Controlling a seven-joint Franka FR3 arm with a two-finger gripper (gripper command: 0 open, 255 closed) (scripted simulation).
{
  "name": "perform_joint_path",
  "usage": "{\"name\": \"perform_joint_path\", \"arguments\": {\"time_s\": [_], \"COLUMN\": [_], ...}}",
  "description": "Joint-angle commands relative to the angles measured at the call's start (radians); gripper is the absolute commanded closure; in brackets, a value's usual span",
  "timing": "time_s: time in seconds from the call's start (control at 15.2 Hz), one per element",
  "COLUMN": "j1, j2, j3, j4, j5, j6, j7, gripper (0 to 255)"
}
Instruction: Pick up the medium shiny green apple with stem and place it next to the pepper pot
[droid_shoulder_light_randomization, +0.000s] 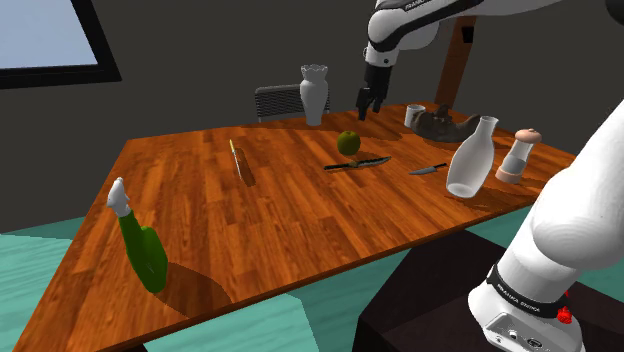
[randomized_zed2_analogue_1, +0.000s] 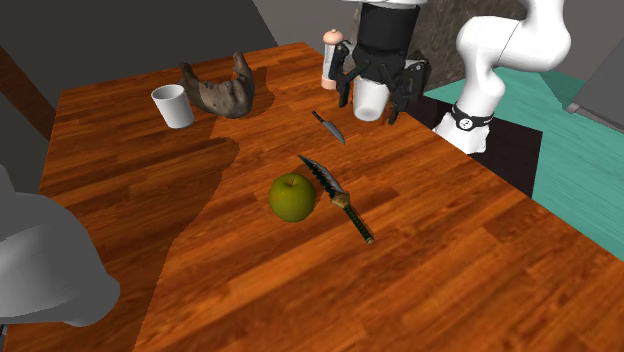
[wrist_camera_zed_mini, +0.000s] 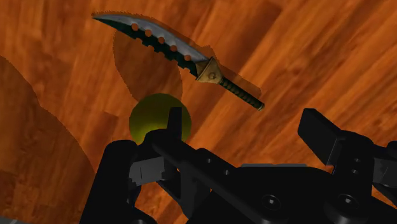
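Apple (randomized_zed2_analogue_1: 292, 196): one; serrated knife (randomized_zed2_analogue_1: 335, 193), small knife (randomized_zed2_analogue_1: 329, 127): two; pepper pot (randomized_zed2_analogue_1: 333, 57): one; hand (randomized_zed2_analogue_1: 370, 105) spread.

Seen from the wrist, the green apple (wrist_camera_zed_mini: 147, 118) is partly covered by one black finger (wrist_camera_zed_mini: 177, 124), while in the second exterior view the gripper (randomized_zed2_analogue_1: 370, 100) hides most of a white bottle (randomized_zed2_analogue_1: 371, 106) at upper middle, and the lower-left corner crops a pale grey shape (randomized_zed2_analogue_1: 40, 265) beyond recognition.

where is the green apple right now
The apple sits on the wooden table near the middle of the second exterior view, right beside the curved knife, on that view's left of its blade.
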Motion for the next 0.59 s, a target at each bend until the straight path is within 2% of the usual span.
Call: {"name": "perform_joint_path", "arguments": {"time_s": [0.0, 0.53], "j1": [-0.007, -0.067], "j2": [0.077, 0.388], "j3": [-0.016, -0.039], "j4": [0.058, 0.336], "j5": [0.027, 0.153], "j6": [0.021, 0.048], "j7": [-0.03, -0.136], "gripper": [0, 0]}}
